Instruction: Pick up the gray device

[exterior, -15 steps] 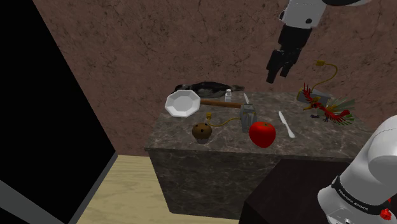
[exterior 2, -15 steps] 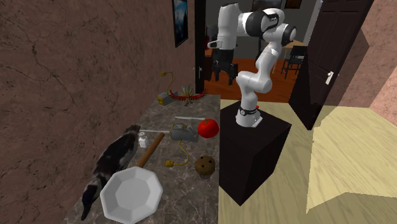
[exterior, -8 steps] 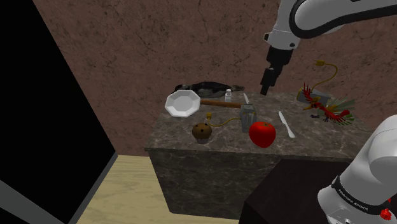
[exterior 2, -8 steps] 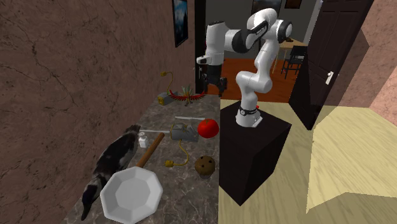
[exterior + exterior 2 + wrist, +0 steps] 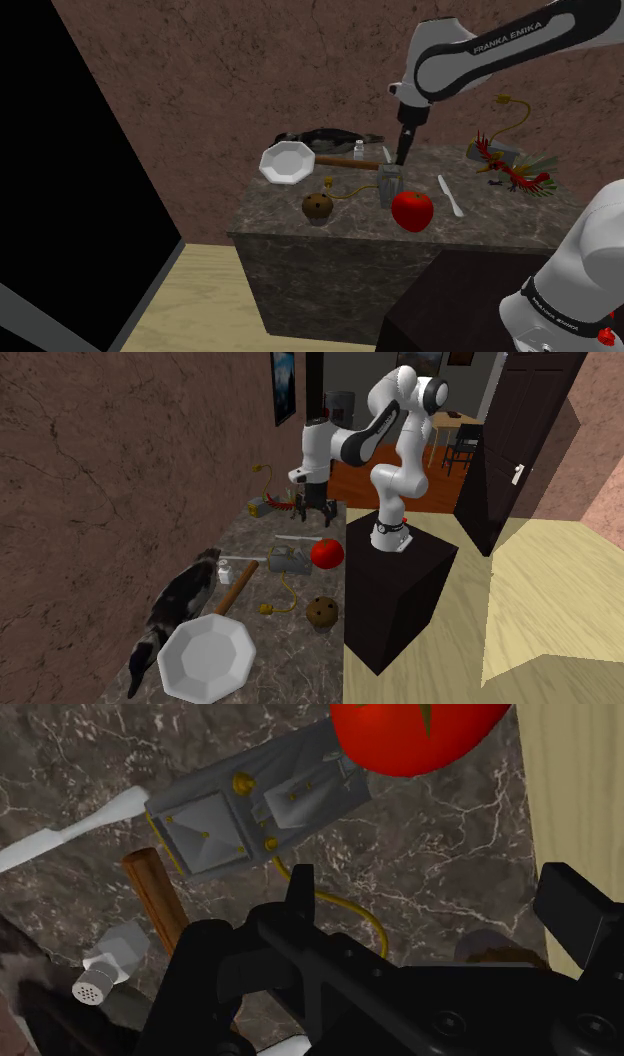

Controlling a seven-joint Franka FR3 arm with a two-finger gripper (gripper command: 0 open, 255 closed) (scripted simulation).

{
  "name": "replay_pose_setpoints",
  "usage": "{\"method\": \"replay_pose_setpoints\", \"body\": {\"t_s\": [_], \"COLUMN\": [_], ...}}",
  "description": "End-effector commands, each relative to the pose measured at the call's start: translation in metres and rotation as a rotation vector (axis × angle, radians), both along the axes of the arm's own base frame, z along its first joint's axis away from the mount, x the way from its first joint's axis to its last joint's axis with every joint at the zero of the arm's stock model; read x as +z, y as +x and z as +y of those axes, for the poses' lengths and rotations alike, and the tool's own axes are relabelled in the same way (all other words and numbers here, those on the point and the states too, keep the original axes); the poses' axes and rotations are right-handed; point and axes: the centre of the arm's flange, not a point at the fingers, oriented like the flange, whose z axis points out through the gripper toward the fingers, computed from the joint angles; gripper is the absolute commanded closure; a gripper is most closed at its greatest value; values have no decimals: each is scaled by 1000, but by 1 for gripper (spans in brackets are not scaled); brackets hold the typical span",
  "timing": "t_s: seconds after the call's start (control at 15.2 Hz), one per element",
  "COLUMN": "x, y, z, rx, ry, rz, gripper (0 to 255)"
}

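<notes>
The arm [image 5: 480,55] has swung down and across, so its black fingers [image 5: 578,909] now hang low over the bench [image 5: 300,245], spread apart and empty, seemingly lined up for a pickup. Left to right in the shoulder view: a white plate [image 5: 288,163], a brown ball [image 5: 318,207] at its five o'clock, then the gray device [image 5: 389,186] at the fingers' six o'clock. A red tomato [image 5: 412,210] crowds it at four o'clock, so the grasp probably needs care.

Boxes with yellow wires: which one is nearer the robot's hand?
The gray box beside the red tomato; the gripper hangs close to it. The other box sits farther off, by the colourful bird.
</notes>
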Motion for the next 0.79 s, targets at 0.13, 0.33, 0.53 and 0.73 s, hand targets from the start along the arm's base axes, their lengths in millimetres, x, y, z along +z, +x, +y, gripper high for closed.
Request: {"method": "replay_pose_setpoints", "body": {"t_s": [0.13, 0.33, 0.53, 0.73], "x": [-41, -72, -103, -134], "y": [35, 59, 84, 108], "z": [-9, -14, -17, -19], "rx": [124, 215, 306, 396], "ry": [-24, -41, -58, -76], "rz": [5, 9, 14, 18], "gripper": [0, 0, 0, 0]}}
